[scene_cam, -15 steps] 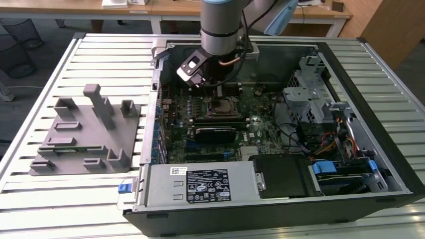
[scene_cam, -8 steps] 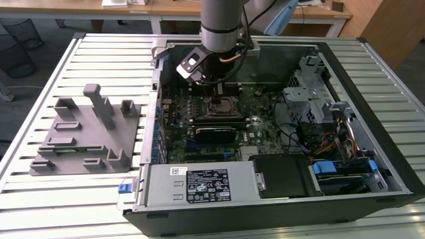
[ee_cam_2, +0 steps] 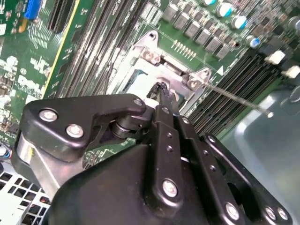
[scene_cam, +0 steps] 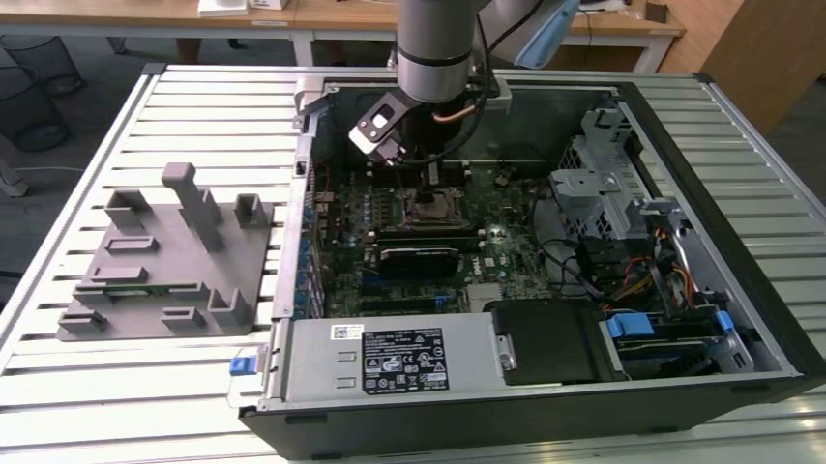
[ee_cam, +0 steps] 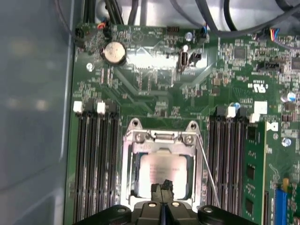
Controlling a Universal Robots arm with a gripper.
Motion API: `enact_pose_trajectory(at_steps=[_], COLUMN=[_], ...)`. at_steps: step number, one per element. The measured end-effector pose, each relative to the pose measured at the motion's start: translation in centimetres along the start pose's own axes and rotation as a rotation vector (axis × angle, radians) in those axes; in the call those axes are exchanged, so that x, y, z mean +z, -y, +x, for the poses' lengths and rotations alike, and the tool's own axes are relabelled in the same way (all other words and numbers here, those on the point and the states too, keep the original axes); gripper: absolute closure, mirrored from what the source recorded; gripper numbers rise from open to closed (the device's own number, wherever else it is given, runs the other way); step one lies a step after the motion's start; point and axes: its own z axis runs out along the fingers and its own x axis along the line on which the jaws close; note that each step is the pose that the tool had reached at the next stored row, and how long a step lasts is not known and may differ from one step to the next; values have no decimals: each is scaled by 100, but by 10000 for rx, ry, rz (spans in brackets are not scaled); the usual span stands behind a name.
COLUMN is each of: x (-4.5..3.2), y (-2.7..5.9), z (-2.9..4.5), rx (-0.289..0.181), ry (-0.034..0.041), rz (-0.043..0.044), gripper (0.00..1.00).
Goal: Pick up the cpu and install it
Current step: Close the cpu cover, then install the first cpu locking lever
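Observation:
The cpu (ee_cam: 161, 165), a pale silver square, lies flat inside the metal socket frame (ee_cam: 161, 137) on the green motherboard (ee_cam: 150, 84). My gripper (ee_cam: 162, 187) hangs straight over it, its black fingertips (ee_cam_2: 161, 89) pressed together with no gap, at the cpu's edge. I cannot tell whether the tips touch the chip. A sliver of the cpu (ee_cam_2: 139, 78) shows beyond the fingers in the second wrist view. In the exterior view the gripper (scene_cam: 434, 179) reaches down into the open computer case above the socket (scene_cam: 432, 205).
The thin socket lever (ee_cam: 208, 173) stands beside the frame. Black memory slots (ee_cam: 93, 159) flank the socket, with a green memory stick (ee_cam: 253, 178) on one side. A grey fixture block (scene_cam: 162, 261) sits at the exterior view's left. Drive cage (scene_cam: 601, 184) and cables crowd the case's right.

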Motion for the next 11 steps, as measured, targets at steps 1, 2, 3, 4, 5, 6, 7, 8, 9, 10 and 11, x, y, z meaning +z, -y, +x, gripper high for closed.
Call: enact_pose_trajectory(at_steps=[1,2,3,4,5,6,7,8,9,10,11], x=[1,1,1,1,1,2,2,2,3,3,2], y=[-18,-32,-44,-52,-59,-66,-72,-79,-88,-95,-98], z=[-1,-1,-2,-2,-2,-2,-2,-3,-3,-3,-3], rx=[0,-1,-1,0,-1,-1,-1,0,0,-1,-1], ry=[0,1,0,0,0,0,1,1,0,-1,0], rz=[0,1,1,1,1,1,2,2,1,2,3], gripper=[89,89,89,89,89,89,89,89,89,89,89])
